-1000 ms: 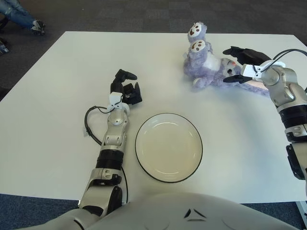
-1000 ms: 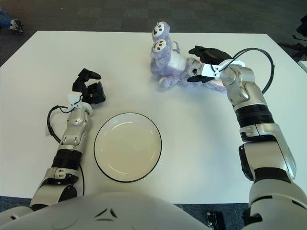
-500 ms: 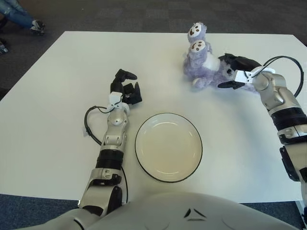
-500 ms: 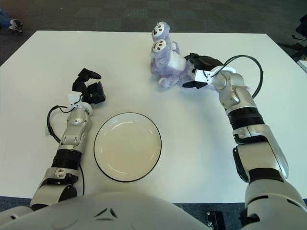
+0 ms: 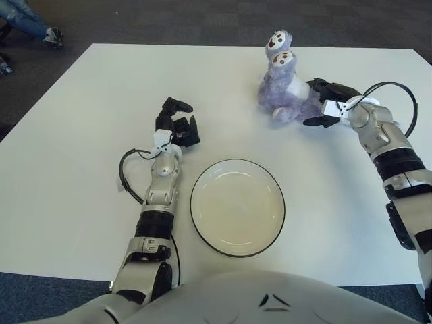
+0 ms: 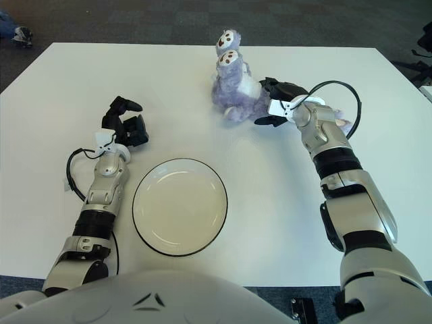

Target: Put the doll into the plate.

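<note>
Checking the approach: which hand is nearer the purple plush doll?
Right. The right hand is against the purple plush doll; the left hand shows far off, beside the plate.

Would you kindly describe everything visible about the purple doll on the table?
The doll is a plush toy of fluffy lilac-purple fabric with a white patch on its front and two pale, dark-spotted soles raised towards the table's far edge. It lies on its back on the far right part of the white table, well apart from the plate. The right hand has its dark fingers against the doll's right side; a firm grasp cannot be confirmed.
</note>
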Controlling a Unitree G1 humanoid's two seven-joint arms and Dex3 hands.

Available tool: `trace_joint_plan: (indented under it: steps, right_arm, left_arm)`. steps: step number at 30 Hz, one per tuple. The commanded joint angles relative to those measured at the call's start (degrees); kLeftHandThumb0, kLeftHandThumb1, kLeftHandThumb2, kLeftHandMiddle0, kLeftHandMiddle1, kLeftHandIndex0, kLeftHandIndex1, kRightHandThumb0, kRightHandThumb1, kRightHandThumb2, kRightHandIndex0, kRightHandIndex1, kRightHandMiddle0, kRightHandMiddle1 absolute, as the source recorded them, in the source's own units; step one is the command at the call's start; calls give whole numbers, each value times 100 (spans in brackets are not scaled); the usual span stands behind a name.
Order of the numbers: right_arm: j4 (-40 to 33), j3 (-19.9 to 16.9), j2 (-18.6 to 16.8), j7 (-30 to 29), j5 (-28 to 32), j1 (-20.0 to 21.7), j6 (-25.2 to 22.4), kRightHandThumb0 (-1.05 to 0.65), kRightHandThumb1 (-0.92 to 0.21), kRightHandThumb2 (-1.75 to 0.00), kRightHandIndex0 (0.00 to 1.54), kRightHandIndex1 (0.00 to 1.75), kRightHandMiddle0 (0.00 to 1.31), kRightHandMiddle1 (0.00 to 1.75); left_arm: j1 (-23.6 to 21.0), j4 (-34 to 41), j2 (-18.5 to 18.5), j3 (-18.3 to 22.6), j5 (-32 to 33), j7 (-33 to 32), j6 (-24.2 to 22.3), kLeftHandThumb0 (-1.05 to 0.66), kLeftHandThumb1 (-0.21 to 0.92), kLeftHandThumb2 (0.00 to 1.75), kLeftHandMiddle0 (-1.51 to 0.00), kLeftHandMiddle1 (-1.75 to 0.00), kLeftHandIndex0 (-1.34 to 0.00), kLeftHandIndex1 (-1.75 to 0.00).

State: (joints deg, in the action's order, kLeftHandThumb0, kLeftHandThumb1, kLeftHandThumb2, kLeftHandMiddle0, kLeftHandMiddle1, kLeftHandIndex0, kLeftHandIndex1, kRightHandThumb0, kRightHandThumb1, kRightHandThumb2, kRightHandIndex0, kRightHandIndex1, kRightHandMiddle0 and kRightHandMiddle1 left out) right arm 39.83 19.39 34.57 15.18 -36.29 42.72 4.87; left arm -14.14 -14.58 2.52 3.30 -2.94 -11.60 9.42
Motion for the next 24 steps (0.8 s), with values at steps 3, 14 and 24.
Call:
trace_joint_plan:
  steps: [3, 14, 24]
  right_arm:
    - [756, 290, -222, -72, -161, 134, -14, -91, -67, -57, 0, 0, 0, 36]
    - [1550, 550, -474, -314, -198, 432, 7, -87, -66, -55, 0, 0, 0, 49]
    - [2194, 842, -561, -1151, -372, 538, 279, -70, -44, -80, 1, 1, 0, 41]
  left_arm:
    - [140, -77, 27, 8, -12, -20, 21, -46, 35, 128, -115, -175, -58, -175]
    - [148, -46, 36, 2, -31, -54, -11, -46, 36, 126, -116, -175, -57, -175]
    - [181, 8, 49, -11, -40, -62, -17, -46, 36, 126, -115, -175, -57, -175]
